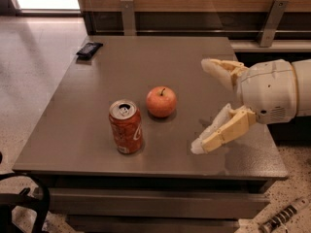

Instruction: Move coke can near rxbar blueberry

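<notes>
The robot's hand [201,107] hovers wide open over the right side of the grey counter [160,57], its two pale fingers spread and gripping nothing. The coke can [126,126] stands upright near the front edge, just beside a red-yellow apple [161,101]. The rxbar blueberry [89,49] lies flat at the far left corner, well apart from the can.

The coke can [126,126] stands upright on the table [204,47], toward the near edge and left of centre as seen. The apple [161,101] sits just behind it and to its right, close but apart. The rxbar blueberry [89,49] lies flat at the far left corner, well apart from both. The gripper [200,107] hangs over the table's right side, to the right of the apple, with its fingers spread wide.
</notes>
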Controlling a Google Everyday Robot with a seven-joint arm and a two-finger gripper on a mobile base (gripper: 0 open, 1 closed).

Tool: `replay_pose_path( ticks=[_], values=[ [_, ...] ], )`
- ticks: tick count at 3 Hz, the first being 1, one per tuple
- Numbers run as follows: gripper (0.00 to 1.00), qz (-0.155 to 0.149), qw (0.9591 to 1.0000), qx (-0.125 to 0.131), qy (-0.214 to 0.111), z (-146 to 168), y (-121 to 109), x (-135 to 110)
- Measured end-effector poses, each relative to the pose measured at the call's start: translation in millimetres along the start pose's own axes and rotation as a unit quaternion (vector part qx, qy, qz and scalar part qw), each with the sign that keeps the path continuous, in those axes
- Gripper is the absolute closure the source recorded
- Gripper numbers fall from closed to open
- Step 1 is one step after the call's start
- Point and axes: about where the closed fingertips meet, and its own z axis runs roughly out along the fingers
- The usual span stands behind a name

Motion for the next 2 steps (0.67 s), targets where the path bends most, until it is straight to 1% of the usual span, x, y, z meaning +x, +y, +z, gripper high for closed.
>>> replay_pose_path(
  ticks=[1, 2],
  values=[
    [0.00, 0.014, 0.9997, -0.002, -0.021, 29, 0, 8],
    [0.00, 0.031, 0.9989, -0.005, -0.035, 53, 3, 21]
  ],
)
